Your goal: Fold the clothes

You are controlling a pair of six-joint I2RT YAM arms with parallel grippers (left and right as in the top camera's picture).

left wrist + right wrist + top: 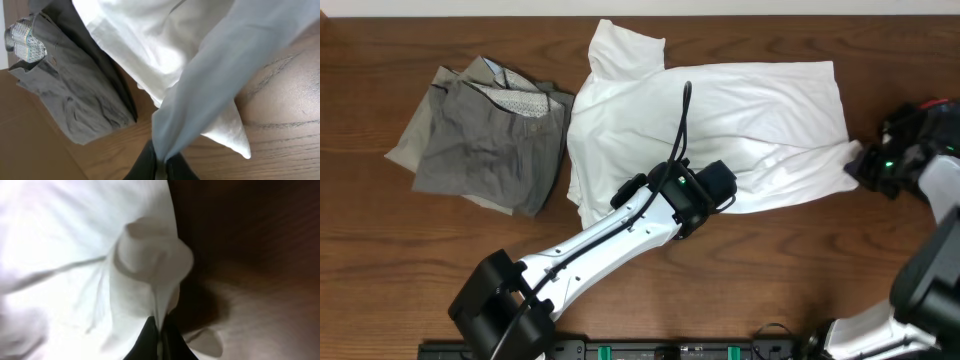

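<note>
White cotton tee (720, 110) fills the middle of the bench (380, 280) in the overhead view. Its long axis runs left to right, and one bunched bit pokes toward the far edge. The left end effector (715, 192) sits on the tee's near hem, roughly mid-length. The right end effector (865, 165) is out at the tee's right-hand end, close to the bench's right edge. So both arms are already on the cloth, and the rest of it lies mostly to the far side and right of the left one, and to the left of the right one. Grey-khaki trousers (490, 140) sit folded toward the left edge, right up against the tee's left end.

Left wrist view: the fingers are pinched together on a strip of white fabric that rises taut from them. The trousers lie off to one side with their patterned lining (27, 40) showing, and there's bare wood on the other.

Right wrist view: the jaws are clamped on a bunched fold of the tee. It's all blurry white apart from some dark bench beside it.

My guess is the next move pulls the right end outward along that long axis. The trousers are the only thing crowding the tee, and I'd watch that the cloth doesn't drape onto them.
</note>
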